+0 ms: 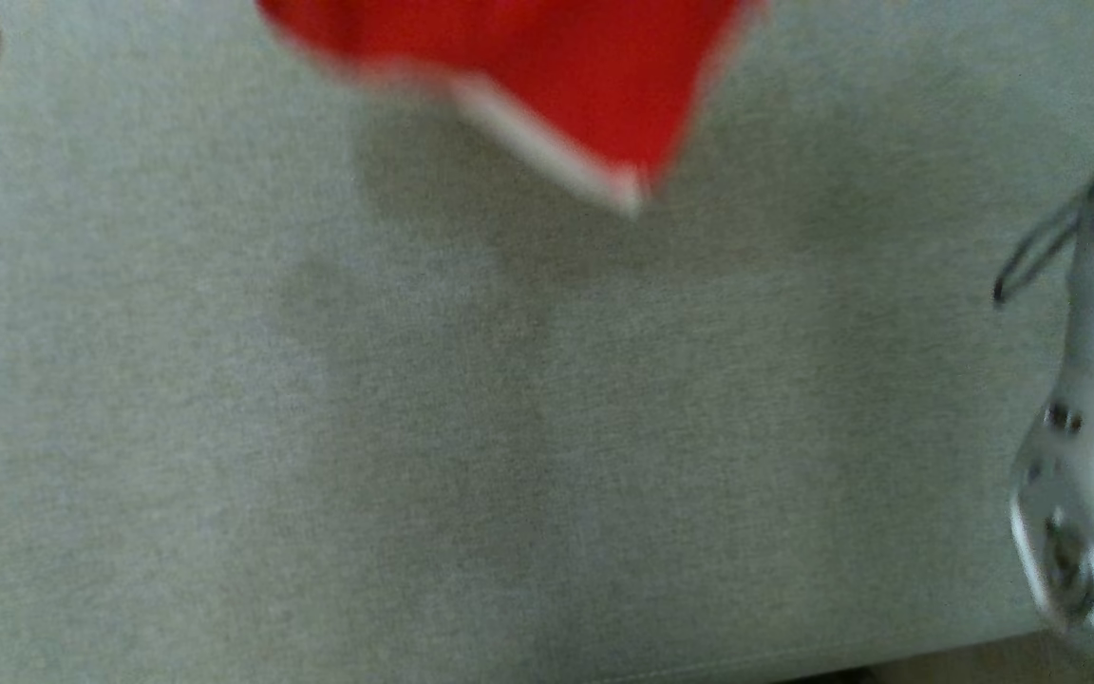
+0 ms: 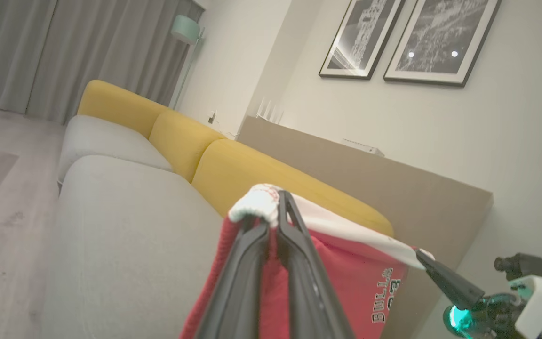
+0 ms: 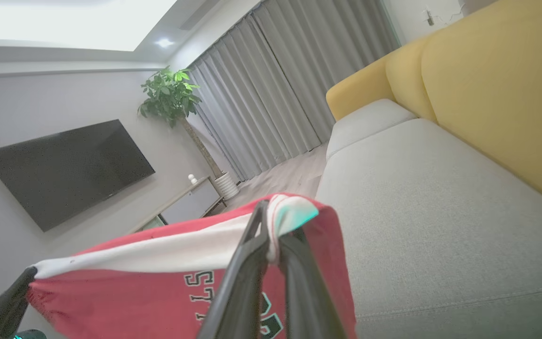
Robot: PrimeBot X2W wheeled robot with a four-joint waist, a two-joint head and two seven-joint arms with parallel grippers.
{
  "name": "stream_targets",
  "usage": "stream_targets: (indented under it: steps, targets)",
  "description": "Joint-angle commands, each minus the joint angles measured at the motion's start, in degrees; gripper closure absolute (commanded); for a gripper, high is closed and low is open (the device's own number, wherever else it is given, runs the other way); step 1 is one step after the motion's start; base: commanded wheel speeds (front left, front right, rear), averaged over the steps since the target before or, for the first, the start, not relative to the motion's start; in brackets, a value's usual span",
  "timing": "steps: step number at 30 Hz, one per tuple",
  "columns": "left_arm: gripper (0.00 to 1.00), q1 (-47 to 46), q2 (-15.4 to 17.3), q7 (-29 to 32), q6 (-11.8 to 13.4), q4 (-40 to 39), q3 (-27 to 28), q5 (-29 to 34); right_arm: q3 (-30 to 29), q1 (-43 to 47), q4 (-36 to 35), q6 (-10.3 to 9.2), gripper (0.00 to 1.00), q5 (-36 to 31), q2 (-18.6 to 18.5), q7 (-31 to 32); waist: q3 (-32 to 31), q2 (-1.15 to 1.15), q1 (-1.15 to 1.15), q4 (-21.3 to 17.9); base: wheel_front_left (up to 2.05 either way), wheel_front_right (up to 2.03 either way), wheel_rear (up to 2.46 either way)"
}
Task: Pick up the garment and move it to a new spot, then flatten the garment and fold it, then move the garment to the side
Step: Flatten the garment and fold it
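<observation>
Low in the left wrist view, the left tool point(image 2: 278, 207) is pinched tight on the white band point(image 2: 346, 230) of the red basketball garment with dark lettering point(image 2: 355, 282). The right tool point(image 3: 271, 226) clamps the band's other corner. The cloth hangs stretched between them at the head view's top edge, seemingly clear of the grey fabric sofa seat point(image 1: 414, 427). To lay it well, I'd keep the band taut and level and land the free hem first, short of the yellow back cushions point(image 2: 261, 169).
</observation>
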Motion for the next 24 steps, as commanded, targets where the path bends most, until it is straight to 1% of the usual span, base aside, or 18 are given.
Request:
stream_targets:
  steps: [1,3,6,8,10,12,14,18,21,24]
  targets:
    - [1.00,-5.02,2.04,-2.28,-0.93,2.38,2.16,3.48,0.50,-4.57,2.11,0.39,1.00,0.75,-0.06,-3.15,4.05,0.00,-0.03,0.51,0.00,0.00,0.00]
    - [1.00,-8.97,-0.19,-6.40,-2.00,8.93,1.67,6.48,1.14,-9.76,9.43,0.39,1.00,1.68,-0.06,-8.56,4.99,0.00,-0.03,0.25,0.00,0.00,0.00]
    - [1.00,-12.06,-2.64,-12.63,-3.10,16.36,0.97,8.98,4.43,-14.35,18.07,0.39,1.00,3.96,-0.05,-16.37,5.17,0.00,-0.03,-0.15,0.00,0.00,0.00]
    - [1.00,-11.21,-3.55,-15.51,-3.50,18.24,-0.84,9.50,8.11,-13.88,21.11,0.39,1.00,6.34,-0.05,-20.49,4.38,0.00,-0.03,-0.25,0.00,0.00,0.00]
    - [1.00,-8.36,-2.97,-17.57,-3.61,16.43,-4.70,10.31,11.61,-10.70,22.40,0.39,1.00,7.42,-0.05,-23.80,3.05,0.00,-0.03,-0.30,0.00,0.00,0.00]
    - [1.00,-3.36,-1.42,-18.99,-3.64,13.31,-8.51,9.97,13.87,-5.47,22.75,0.39,1.00,8.74,-0.05,-26.32,1.50,0.00,-0.03,-0.37,0.00,0.00,0.00]
    - [1.00,2.72,0.34,-19.97,-3.65,10.22,-10.84,8.21,15.31,0.66,22.33,0.39,1.00,9.32,-0.05,-28.04,0.40,0.00,-0.03,-0.45,0.00,0.00,0.00]
    - [1.00,16.21,3.85,-21.28,-3.65,6.57,-13.47,8.69,16.80,14.77,20.11,0.39,1.00,6.38,-0.05,-29.10,-3.21,0.00,-0.03,-0.51,0.00,0.00,0.00]
    - [1.00,27.07,3.71,-21.49,-3.66,3.46,-12.42,9.22,15.47,26.11,15.80,0.39,1.00,2.96,-0.05,-27.79,-6.49,0.00,-0.03,-0.09,0.00,0.00,0.00]
    - [1.00,39.60,1.85,-21.51,-3.58,-1.28,-11.05,10.32,12.18,38.07,9.01,0.39,1.00,-1.13,-0.20,-24.08,-9.78,0.00,-0.03,0.68,0.00,0.00,0.00]
